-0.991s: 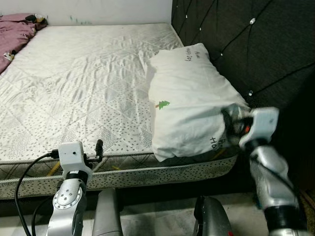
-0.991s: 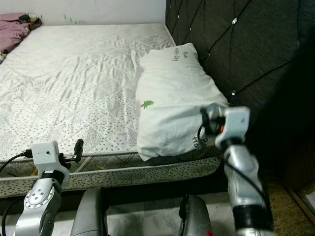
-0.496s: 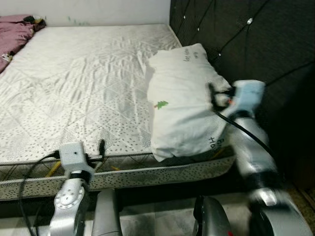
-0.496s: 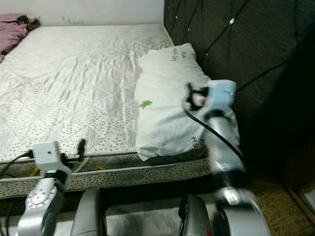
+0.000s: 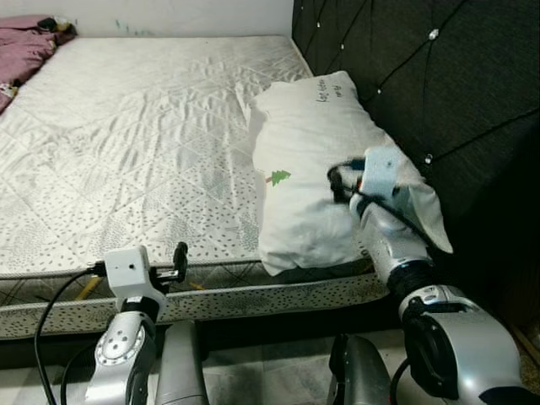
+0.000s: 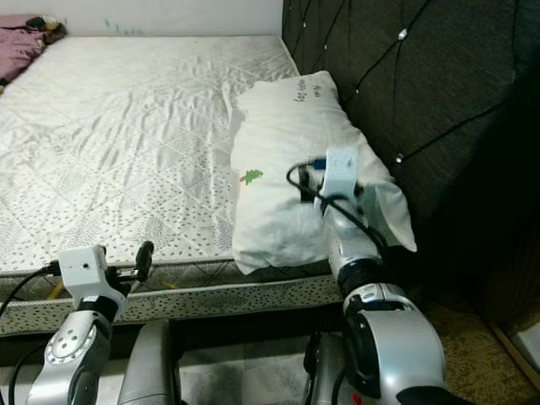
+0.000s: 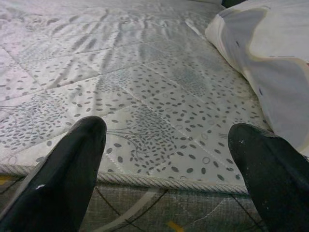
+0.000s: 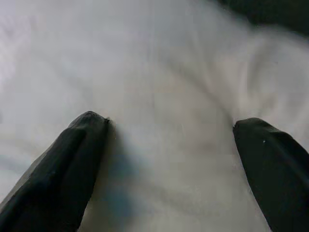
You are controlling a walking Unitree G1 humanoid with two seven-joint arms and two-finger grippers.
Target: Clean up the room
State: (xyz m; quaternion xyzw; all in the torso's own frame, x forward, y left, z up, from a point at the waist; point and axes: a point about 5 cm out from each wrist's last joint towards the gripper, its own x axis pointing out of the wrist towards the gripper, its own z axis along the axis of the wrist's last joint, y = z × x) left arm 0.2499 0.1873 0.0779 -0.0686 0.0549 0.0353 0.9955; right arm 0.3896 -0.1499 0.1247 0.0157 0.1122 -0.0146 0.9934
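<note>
A white pillow (image 5: pixel 308 148) with a small green tree print lies on the right side of the mattress (image 5: pixel 143 143), against the dark headboard. Its near right corner droops over the bed's edge. My right gripper (image 5: pixel 339 182) hovers over the pillow's near half; in the right wrist view it (image 8: pixel 171 122) is open, its two black fingers (image 8: pixel 82 145) spread close over the white fabric. My left gripper (image 5: pixel 179 256) is held low at the mattress's front edge and is open (image 7: pixel 166 133), with the dotted mattress cover between its fingers (image 7: pixel 72 159).
A dark tufted headboard (image 5: pixel 439 93) walls off the right side of the bed. Purple cloth (image 5: pixel 25 42) is bunched at the mattress's far left corner. The white quilted sheet is wrinkled. A strip of tiled floor (image 5: pixel 278 371) shows below the bed's edge.
My right arm has swung left, from the pillow's near right corner by the headboard to over the pillow's middle. That corner now hangs free over the edge. The left arm has barely moved.
</note>
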